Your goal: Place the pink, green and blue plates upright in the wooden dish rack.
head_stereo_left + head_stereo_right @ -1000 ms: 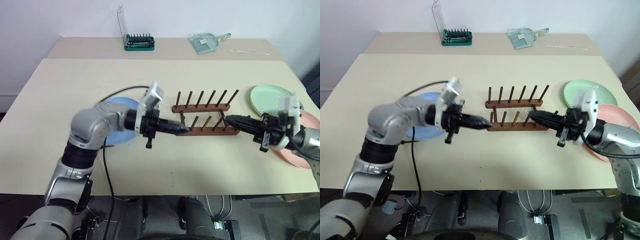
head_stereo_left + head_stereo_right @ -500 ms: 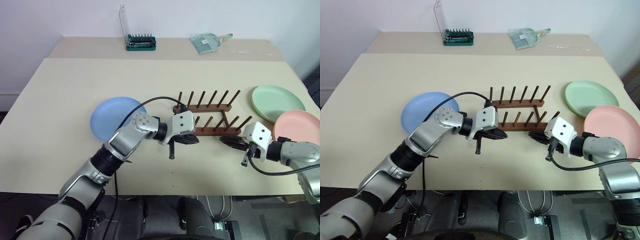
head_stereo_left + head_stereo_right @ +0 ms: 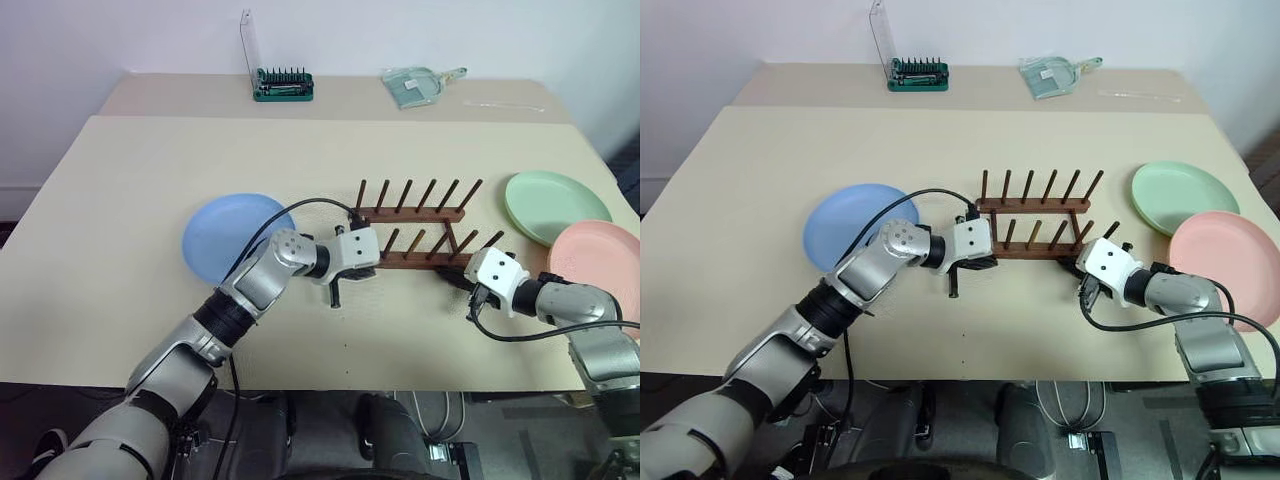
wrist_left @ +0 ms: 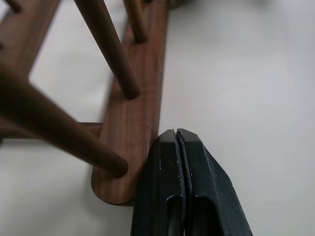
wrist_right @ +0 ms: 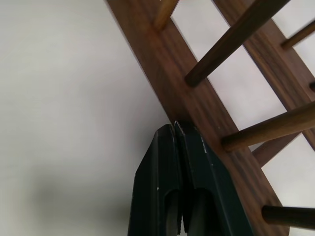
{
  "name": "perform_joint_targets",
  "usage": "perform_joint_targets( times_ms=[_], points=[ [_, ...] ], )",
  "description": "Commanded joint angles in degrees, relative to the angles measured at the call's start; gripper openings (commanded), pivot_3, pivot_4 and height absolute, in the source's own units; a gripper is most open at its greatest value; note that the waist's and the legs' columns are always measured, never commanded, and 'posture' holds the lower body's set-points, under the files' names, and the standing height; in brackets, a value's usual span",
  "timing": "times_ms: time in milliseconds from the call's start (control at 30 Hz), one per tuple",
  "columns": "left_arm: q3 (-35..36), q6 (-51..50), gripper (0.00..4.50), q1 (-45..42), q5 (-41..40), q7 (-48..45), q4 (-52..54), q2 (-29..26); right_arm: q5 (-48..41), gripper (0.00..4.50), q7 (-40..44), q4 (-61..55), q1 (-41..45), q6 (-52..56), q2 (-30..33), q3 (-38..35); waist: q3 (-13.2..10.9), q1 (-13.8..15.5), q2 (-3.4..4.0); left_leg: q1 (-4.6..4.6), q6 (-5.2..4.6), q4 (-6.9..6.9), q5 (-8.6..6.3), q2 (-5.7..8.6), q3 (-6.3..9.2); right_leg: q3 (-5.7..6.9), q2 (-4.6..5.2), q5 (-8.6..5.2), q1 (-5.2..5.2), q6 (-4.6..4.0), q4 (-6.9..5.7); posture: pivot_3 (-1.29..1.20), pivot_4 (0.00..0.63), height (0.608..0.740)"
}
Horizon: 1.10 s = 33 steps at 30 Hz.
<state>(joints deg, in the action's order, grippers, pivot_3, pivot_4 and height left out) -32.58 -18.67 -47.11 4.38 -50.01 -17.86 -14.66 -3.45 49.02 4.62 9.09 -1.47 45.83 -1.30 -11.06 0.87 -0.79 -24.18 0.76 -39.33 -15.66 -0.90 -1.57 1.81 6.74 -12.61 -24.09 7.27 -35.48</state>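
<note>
I've lowered both closed, empty grippers, left gripper [image 4: 176,135] and right gripper [image 5: 173,129], against the rack's [image 3: 415,238] near rail, apparently to nudge it; plates still flat.

A pale beige table [image 3: 120,200] carries everything, with a second tabletop of a darker, pinkish-tan colour butted against its far edge. Near the middle of the table stands a dark wooden dish rack [image 3: 415,225], two rails with rows of thin pegs and no plates in it. To the rack's left a light blue plate [image 3: 222,233] lies flat. To its right, near the table's edge, a mint green plate [image 3: 552,205] lies flat, and a salmon pink plate [image 3: 600,258] lies just in front of it, their rims very close. On the far tabletop sit a green screwdriver-bit holder [image 3: 283,85] with its clear lid raised, and a clear plastic packet [image 3: 415,84].
</note>
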Motion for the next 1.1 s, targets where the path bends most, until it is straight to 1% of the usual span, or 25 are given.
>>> perform_joint_targets(
  times_ms=[33,167,467,567,667,900,933,967,1033,1067,1100],
  points=[
    [2.0,6.2,0.00,-3.3,2.5,3.2,-5.9,1.5,1.5,0.04,-1.6,2.1,2.5,-2.6,-0.4,-0.2,0.0,-0.1,0.00,0.00,0.00,0.00,0.00,0.00,0.00,0.00,0.00,0.00,-0.01,0.00,0.00,0.00,0.150,0.724],
    [3.2,9.8,0.00,-5.4,3.4,4.0,-11.9,2.8,4.1,0.04,-2.6,6.2,4.7,-5.4,-0.3,1.3,0.0,-0.1,0.00,0.01,0.00,0.04,0.00,-0.01,-0.01,0.00,0.00,0.00,-0.02,0.00,0.02,0.00,0.150,0.724],
    [4.3,13.4,0.00,-6.6,4.9,4.2,-16.6,4.6,6.9,0.04,-4.1,15.9,12.1,-10.5,-1.5,3.4,0.0,-0.1,0.00,0.02,0.01,0.03,0.01,-0.01,-0.03,0.00,0.00,0.00,-0.01,0.01,0.01,0.00,0.150,0.724],
    [4.7,13.8,0.00,-7.0,5.6,5.0,-17.7,4.8,6.0,0.04,-3.7,16.7,13.7,-10.8,-2.8,3.4,0.0,-0.2,0.00,0.02,0.01,0.03,0.01,-0.01,-0.03,0.00,0.00,0.00,-0.01,0.01,0.01,0.00,0.150,0.724],
    [5.7,13.9,0.00,-6.8,5.6,4.8,-17.9,5.2,7.7,0.04,-5.0,18.4,14.6,-12.1,-2.8,4.0,0.0,-0.2,0.00,0.02,0.01,0.03,0.01,-0.01,-0.04,0.00,0.00,0.01,-0.01,0.01,0.01,0.00,0.150,0.724],
    [6.0,13.6,0.00,-6.2,5.8,4.2,-16.8,5.1,6.6,0.04,-4.0,16.4,13.4,-11.4,-2.7,3.4,0.0,-0.2,0.00,0.02,0.01,0.03,0.01,-0.01,-0.04,0.00,0.00,0.01,-0.01,0.01,0.01,0.00,0.150,0.724],
    [6.5,13.1,0.00,-6.2,5.2,3.9,-16.4,5.1,5.4,0.04,-3.1,15.2,12.6,-10.4,-2.6,3.0,0.0,-0.2,0.00,0.02,0.01,0.03,0.01,-0.01,-0.04,0.00,0.00,0.00,-0.01,0.01,0.01,0.00,0.150,0.724],
    [8.2,10.6,0.00,-5.5,2.2,1.9,-14.5,5.6,1.7,0.04,-0.2,11.8,10.7,-6.5,-2.4,2.2,0.0,-0.1,0.00,0.02,0.01,0.03,0.01,-0.01,-0.04,0.00,0.00,0.01,-0.01,0.01,0.01,0.00,0.150,0.724],
    [12.0,3.9,0.00,-4.2,-4.7,-2.6,-9.7,6.6,-3.5,0.04,3.4,5.8,7.9,-0.8,-1.9,0.7,0.0,-0.1,0.00,-0.01,0.01,0.05,0.01,-0.02,-0.02,0.01,0.00,0.00,-0.01,0.01,0.02,0.00,0.150,0.724],
    [13.4,-1.1,0.00,-2.8,-9.3,-7.1,-4.7,6.0,-6.8,0.04,4.9,2.2,6.3,3.0,-1.5,-0.6,0.0,-0.2,0.01,-0.02,0.01,0.06,0.01,-0.02,-0.02,0.01,0.00,0.00,-0.02,0.01,0.04,0.00,0.150,0.724],
    [14.0,-5.5,0.25,-1.5,-13.0,-11.0,0.2,4.7,-9.9,0.01,5.8,-0.9,5.0,7.1,-1.0,-2.1,0.0,-0.2,0.02,-0.04,0.01,0.06,0.01,-0.03,-0.02,0.01,0.00,0.00,-0.03,0.01,0.04,0.00,0.150,0.724]
  ],
)
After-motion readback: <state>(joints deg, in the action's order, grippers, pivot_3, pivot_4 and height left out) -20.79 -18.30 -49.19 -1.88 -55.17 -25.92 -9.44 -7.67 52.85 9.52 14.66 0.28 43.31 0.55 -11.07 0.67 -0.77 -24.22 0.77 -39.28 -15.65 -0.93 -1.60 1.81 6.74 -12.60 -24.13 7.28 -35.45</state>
